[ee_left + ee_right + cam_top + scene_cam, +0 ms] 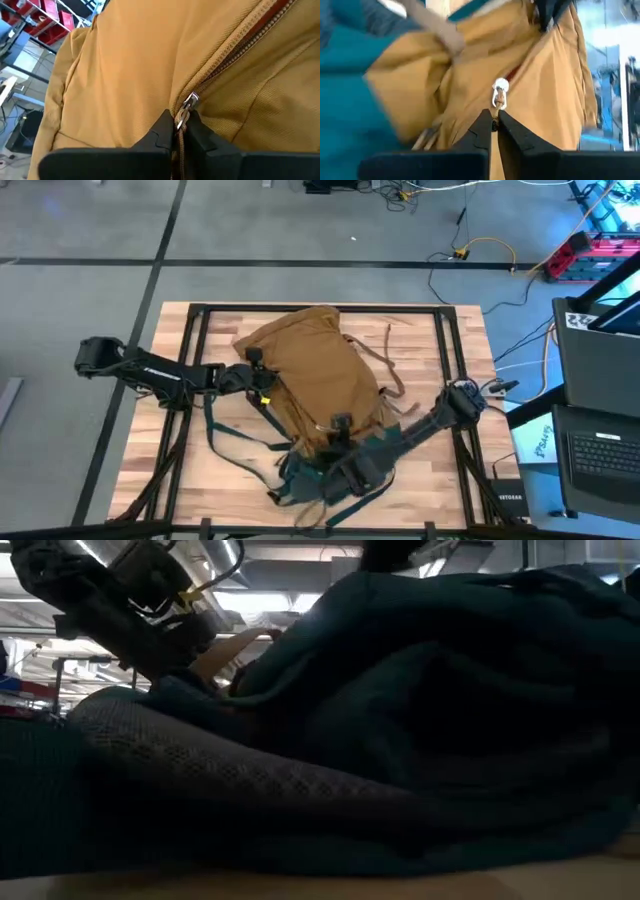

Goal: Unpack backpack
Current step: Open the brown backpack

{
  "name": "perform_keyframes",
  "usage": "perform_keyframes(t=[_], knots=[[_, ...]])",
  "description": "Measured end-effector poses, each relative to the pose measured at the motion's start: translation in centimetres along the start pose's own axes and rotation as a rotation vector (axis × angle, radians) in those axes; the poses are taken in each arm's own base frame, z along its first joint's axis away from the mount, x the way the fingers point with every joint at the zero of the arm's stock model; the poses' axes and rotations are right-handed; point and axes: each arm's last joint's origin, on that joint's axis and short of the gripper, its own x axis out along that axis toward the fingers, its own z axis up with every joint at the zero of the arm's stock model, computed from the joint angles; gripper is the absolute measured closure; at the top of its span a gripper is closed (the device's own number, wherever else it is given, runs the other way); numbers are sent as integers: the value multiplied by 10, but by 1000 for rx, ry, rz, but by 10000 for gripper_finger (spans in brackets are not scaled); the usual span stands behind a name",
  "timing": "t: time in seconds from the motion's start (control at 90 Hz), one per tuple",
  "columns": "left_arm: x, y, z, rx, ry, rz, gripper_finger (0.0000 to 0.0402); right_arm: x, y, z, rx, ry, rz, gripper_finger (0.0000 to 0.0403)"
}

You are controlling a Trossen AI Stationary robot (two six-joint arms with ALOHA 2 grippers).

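Overhead plan of a wooden table (450, 440) with the backpack (315, 370) lying across its middle, tan-brown body toward the upper centre of the frame, dark teal base and straps trailing toward the lower centre. From table height the teal fabric and a grey mesh panel fill nearly the whole frame.

The left arm enters from the left edge of the overhead frame; the left gripper (262, 385) meets the tan fabric at the bag's left flank. The right arm enters from the right; the right gripper (338, 432) sits at the lower centre, where tan meets teal.

Step in hand, as judged: opening the zip, with nothing yet taken out. The seam appears partly open in the left wrist view.

Left gripper (179, 131): fingers pinched together on the cord of a zipper pull (186, 106), the metal tab just clear of the fingertips. Right gripper (493, 125): fingers likewise pinched on the cord below a second zipper pull (499, 92).

The next move likely calls for drawing the two pulls apart along the zip line while the soft fabric stays taut enough not to bunch.
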Motion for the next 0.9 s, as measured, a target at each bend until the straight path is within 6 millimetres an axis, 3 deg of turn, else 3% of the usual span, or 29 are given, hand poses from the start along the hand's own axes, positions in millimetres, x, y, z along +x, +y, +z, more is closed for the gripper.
perform_keyframes(t=[0.2,0.411,0.767,0.9], knots=[[0,0,-1,-18,10,6,401,-21,13,-26,109,53,-83,403],[-8,-3,6,-42,-57,-10,396,-28,17,-29,146,27,-81,403],[-61,-14,42,13,-426,-92,275,-24,18,-21,126,-16,-67,403],[-71,-19,47,-5,-498,-117,239,-24,19,-21,128,-28,-71,403]])
